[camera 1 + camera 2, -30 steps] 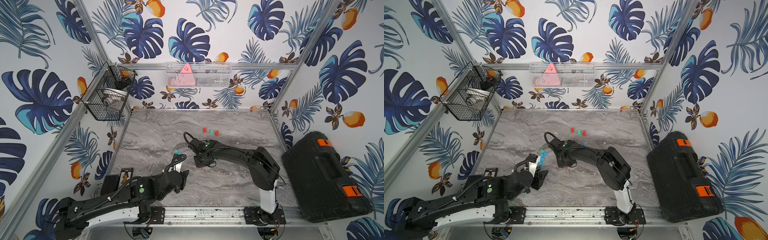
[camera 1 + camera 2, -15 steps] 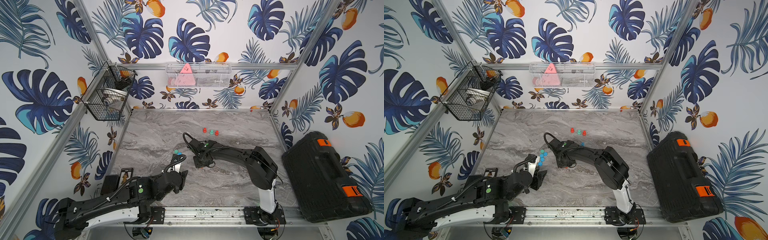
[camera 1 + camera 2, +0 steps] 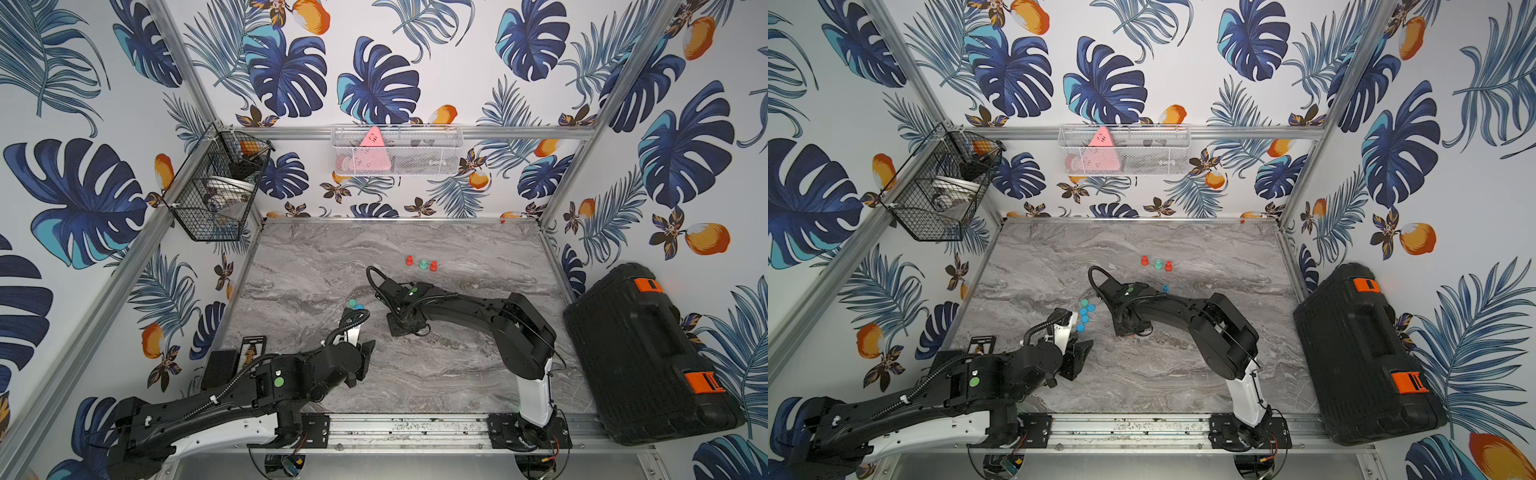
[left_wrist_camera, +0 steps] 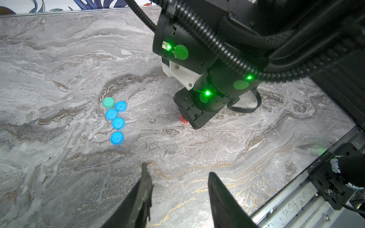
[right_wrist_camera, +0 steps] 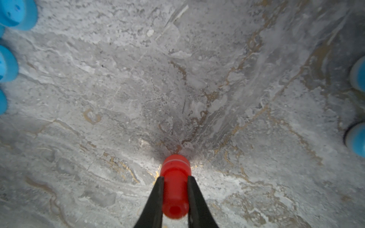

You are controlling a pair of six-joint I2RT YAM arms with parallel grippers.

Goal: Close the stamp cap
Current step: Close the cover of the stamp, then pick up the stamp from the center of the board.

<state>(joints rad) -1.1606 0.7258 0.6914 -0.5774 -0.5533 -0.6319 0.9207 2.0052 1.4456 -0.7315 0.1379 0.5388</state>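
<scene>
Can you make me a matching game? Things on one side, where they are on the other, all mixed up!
1. red stamp
2. green cap
3. pink triangle
4. black case

A. in the white basket on the wall
B. pinched in the right claw
C. beside the table, off it
D. next to the blue caps

Pairs: 1-B, 2-D, 3-A, 4-C

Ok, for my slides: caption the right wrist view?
Right hand shut on a red stamp pointing down at the marble table, blue caps nearby.
</scene>
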